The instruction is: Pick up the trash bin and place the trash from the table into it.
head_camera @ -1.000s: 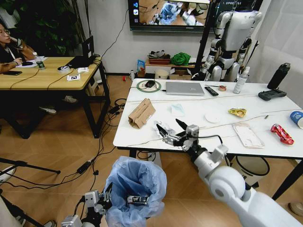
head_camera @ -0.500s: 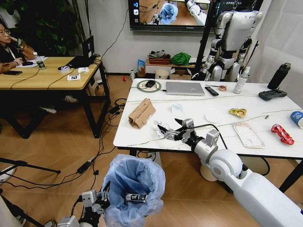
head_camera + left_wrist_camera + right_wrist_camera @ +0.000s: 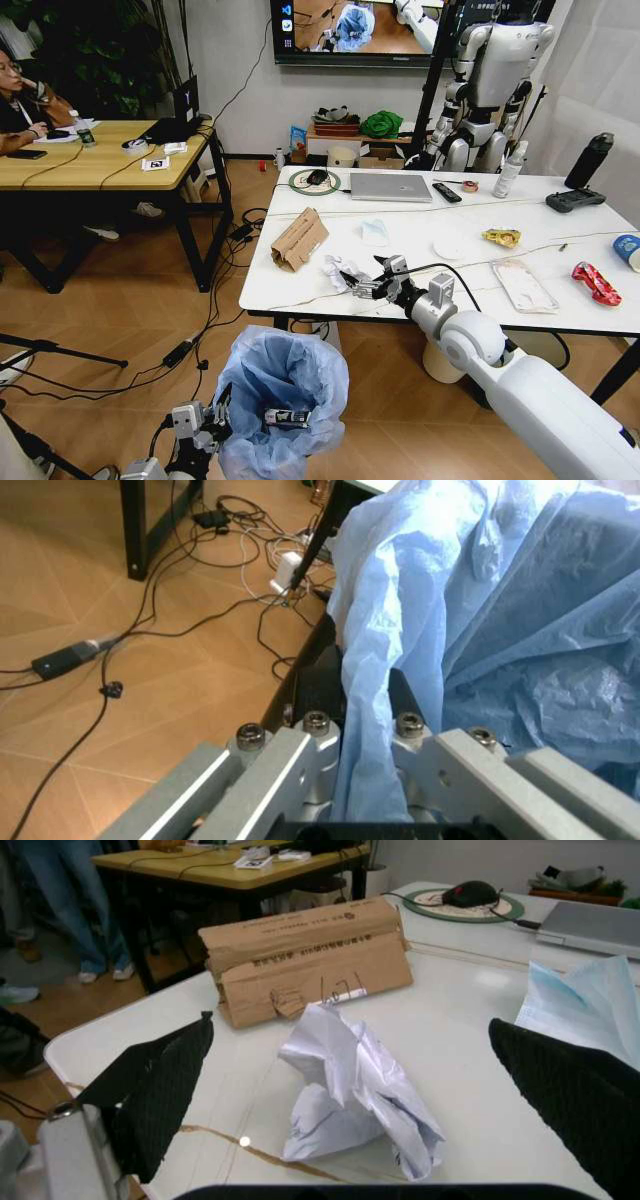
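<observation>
One ball of crumpled white paper (image 3: 333,270) lies near the front left corner of the table (image 3: 300,295), and it sits right between the two black fingers (image 3: 160,1091) of the right gripper (image 3: 365,276). The claw is wide open, with one finger on each side of the paper, and neither finger touches it. The claw holds nothing. Just past the paper lies a piece of torn brown cardboard (image 3: 298,239), close to it but not touching. A light blue face mask (image 3: 375,232) lies a bit farther back on the table. More trash sits well off toward the right side: a yellow wrapper (image 3: 502,237), a clear flat plastic pack (image 3: 523,285), a red wrapper (image 3: 596,283) and a blue-white paper cup (image 3: 627,250) at the far edge. At the back of the table are a silver laptop (image 3: 390,187) and a black remote (image 3: 446,192). Down below the table's front edge is the trash bin (image 3: 283,403), with its blue bag puffing over the rim. The left gripper (image 3: 205,425) is closed tight on the bin's rim, with the blue bag pinched between its metal fingers (image 3: 265,772).
</observation>
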